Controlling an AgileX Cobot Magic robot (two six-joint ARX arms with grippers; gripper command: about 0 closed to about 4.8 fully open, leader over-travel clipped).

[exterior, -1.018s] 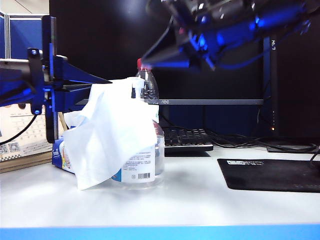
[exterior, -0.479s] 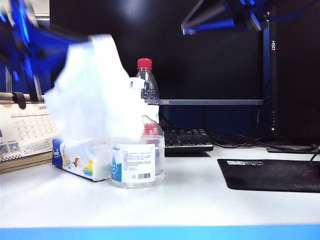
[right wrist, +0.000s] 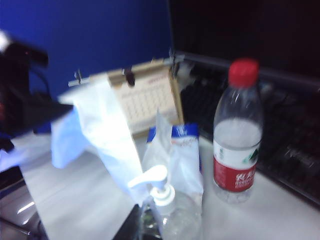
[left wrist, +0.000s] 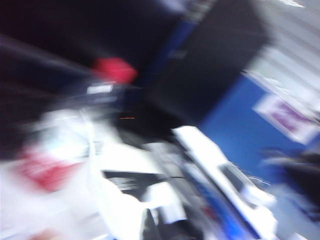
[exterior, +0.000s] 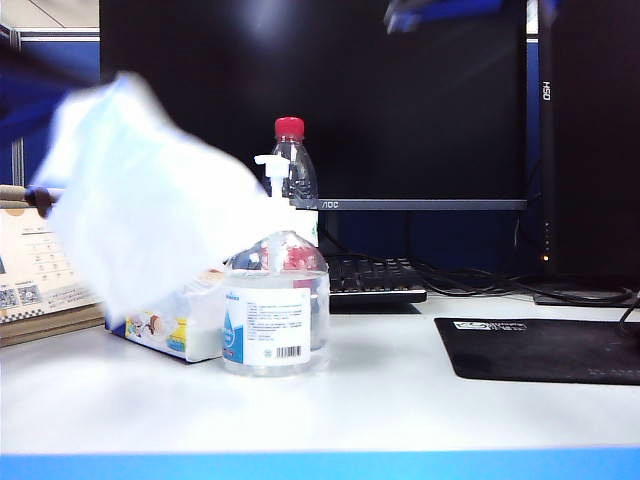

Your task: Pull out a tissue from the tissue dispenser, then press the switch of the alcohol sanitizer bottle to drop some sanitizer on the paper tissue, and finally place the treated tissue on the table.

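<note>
- The tissue, a big thin white paper sheet, hangs in the air on the left side. It looks blurry. It sits above the tissue pack and covers part of it.
- The tissue dispenser is a soft white and blue plastic pack with cartoon pictures. It lies on the table, on the left, just beside the clear bottle.
- The alcohol sanitizer bottle is short, round and clear, with a white and blue label. It stands near the front, a bit left of the middle.
- The switch is the white pump head on top of that bottle. Nothing presses on it.
- A tall thin clear bottle with a red cap stands just behind the round bottle.
- The table is a flat white desk top with a bright blue front edge.
- The left gripper is a dark shape at the far left. It is pinched closed on the top edge of the tissue. Its own camera picture is too blurry to show much.
- The right gripper is high up, to the right of the bottles, and only a blurry blue bit of it shows. Its fingers are closed together with nothing in them.
- A paper desk calendar stands at the far left.
- A black mouse pad lies on the right.
- A black keyboard lies far back, under a dark screen.
</note>
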